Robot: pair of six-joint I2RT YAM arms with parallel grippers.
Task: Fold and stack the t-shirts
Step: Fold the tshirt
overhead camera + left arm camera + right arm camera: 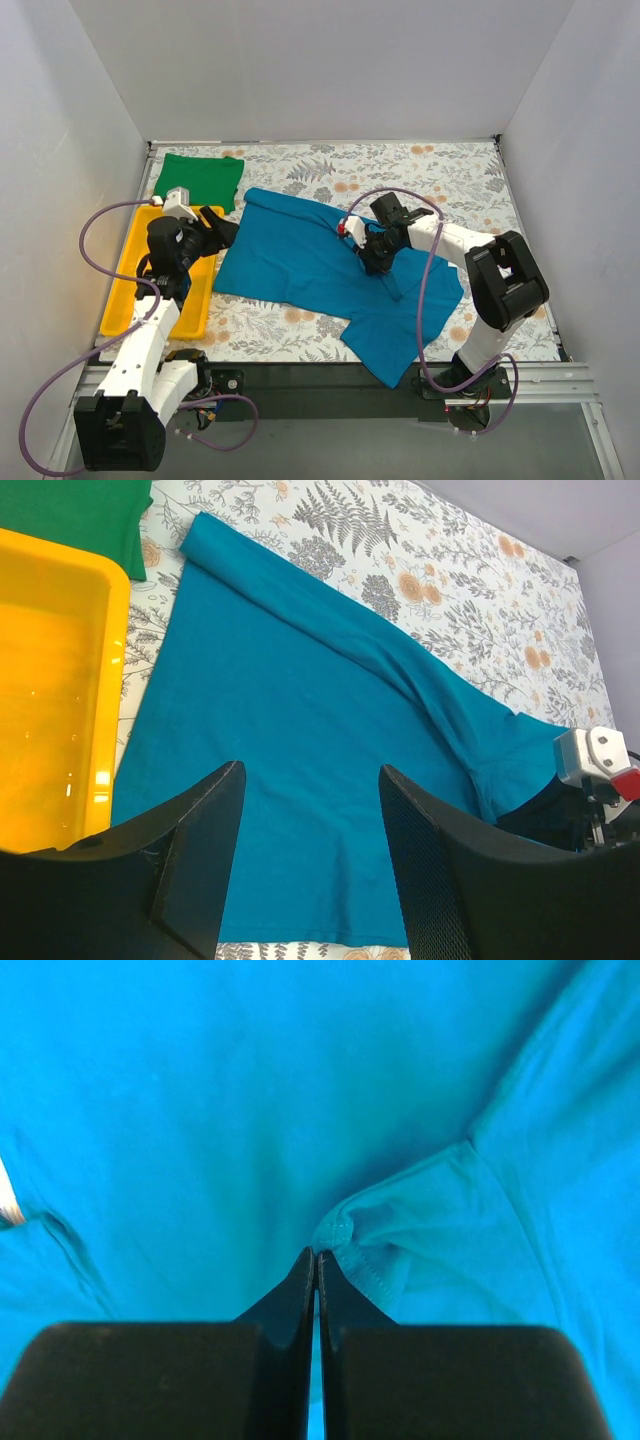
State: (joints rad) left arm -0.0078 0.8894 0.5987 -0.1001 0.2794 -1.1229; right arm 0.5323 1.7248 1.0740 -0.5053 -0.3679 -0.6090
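**Surface** (460, 180): floral-patterned and walled on the left, right and far sides.

**Teal-blue t-shirt** (300, 265): lies spread across the middle of the surface, but not flat throughout. Its far edge is turned over into a long rolled fold that runs from the far left down toward the right. One part on the near right reaches the near edge of the surface.

**Green t-shirt** (198, 180): folded into a compact rectangle in the far left corner. It sits just beside the far left corner of the teal-blue t-shirt, with a strip of surface showing between them.

**Yellow tray** (125, 300): stands along the left side, on the near side of the green t-shirt. Its right rim runs close to the left margin of the teal-blue t-shirt. The left arm crosses above it.

**Left tool** (310, 860): the fingers stand moderately apart with nothing held between them. It sits over the left margin of the teal-blue t-shirt, next to the tray. The fingertips do not touch the cloth.

**Right tool** (316, 1253): the fingers are pressed together. A puckered piece of stitched hem is gathered right at the tips and creases spread out from that spot, so it is pinching the teal-blue t-shirt. The pinch point lies right of the garment's centre, at the end of the rolled fold.
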